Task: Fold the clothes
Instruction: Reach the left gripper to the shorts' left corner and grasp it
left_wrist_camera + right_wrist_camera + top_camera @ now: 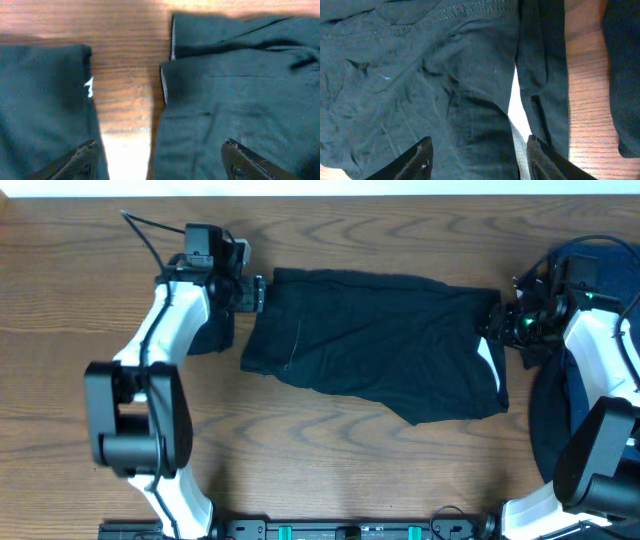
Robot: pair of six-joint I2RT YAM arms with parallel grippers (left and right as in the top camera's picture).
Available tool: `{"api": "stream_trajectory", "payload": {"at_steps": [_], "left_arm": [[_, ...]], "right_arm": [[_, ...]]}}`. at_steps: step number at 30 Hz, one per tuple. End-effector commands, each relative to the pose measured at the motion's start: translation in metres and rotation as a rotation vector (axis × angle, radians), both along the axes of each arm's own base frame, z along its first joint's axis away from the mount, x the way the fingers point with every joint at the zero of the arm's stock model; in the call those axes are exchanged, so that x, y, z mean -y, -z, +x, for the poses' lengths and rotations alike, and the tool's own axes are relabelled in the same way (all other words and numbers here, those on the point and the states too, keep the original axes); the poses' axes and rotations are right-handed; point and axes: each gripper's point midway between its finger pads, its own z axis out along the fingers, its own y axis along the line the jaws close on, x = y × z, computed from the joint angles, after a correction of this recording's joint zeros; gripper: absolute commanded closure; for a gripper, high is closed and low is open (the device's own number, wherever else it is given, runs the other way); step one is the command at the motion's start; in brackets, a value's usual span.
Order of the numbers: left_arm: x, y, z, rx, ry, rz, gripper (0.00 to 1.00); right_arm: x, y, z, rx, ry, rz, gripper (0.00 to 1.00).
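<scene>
Spanning ctr of table, dark garment is logged crumpled in overhead view; left gripper is set at its top-left corner, right gripper at its right edge. 2nd dark cloth is partly hidden under left arm.
Left wrist: jaws are spread wide, nothing held; dark garment on one side, 2nd dark cloth on other, bare wood btwn.
Right wrist: fingers are parted, nothing clamped; dark garment directly beneath.

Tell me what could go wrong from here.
The open left claw straddles the gap between the dark garment and a second dark cloth; it could grab the wrong one. Under the open right claw the fabric lies wrinkled and layered, so a pinch might catch one layer.
</scene>
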Motion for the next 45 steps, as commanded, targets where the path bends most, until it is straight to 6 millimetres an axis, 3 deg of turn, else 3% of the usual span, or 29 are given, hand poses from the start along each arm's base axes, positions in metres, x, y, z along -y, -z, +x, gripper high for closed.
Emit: {"api": "stream_trajectory", "payload": {"at_steps": [1,4,12,19,21,28,34,38,42,45], "left_arm": [[0.009,0.013,0.007,0.007,0.059,0.002,0.2],[0.021,0.022,0.011,0.028,0.134,-0.003,0.2],[0.037,0.022,0.02,0.078,0.18,-0.017,0.2],[0.04,0.048,0.019,0.041,0.178,-0.02,0.19],[0.041,0.046,0.024,0.055,0.154,-0.033,0.14],[0.043,0.036,0.039,0.109,0.094,-0.068,0.15],[0.043,0.037,0.038,0.104,0.094,-0.068,0.53],[0.046,0.036,0.037,0.098,0.098,-0.089,0.57],[0.048,0.035,0.037,0.099,0.105,-0.101,0.9],[0.049,0.034,0.034,0.092,0.109,-0.109,0.94]], "right_arm": [[0.002,0.0,-0.001,0.005,-0.006,-0.005,0.42],[0.002,0.0,0.0,0.009,-0.006,-0.006,0.42],[0.003,0.0,0.0,0.011,-0.006,-0.006,0.42],[0.003,0.0,0.0,0.012,-0.008,-0.008,0.41],[0.004,0.0,0.0,0.011,-0.006,-0.016,0.42],[0.01,0.002,-0.001,0.002,0.004,-0.049,0.42],[0.01,0.002,0.0,0.003,0.004,-0.05,0.41],[0.01,0.002,-0.001,0.003,0.004,-0.049,0.41],[0.01,0.002,0.0,0.003,0.004,-0.05,0.41],[0.011,0.002,0.002,0.013,-0.001,-0.059,0.41]]}}
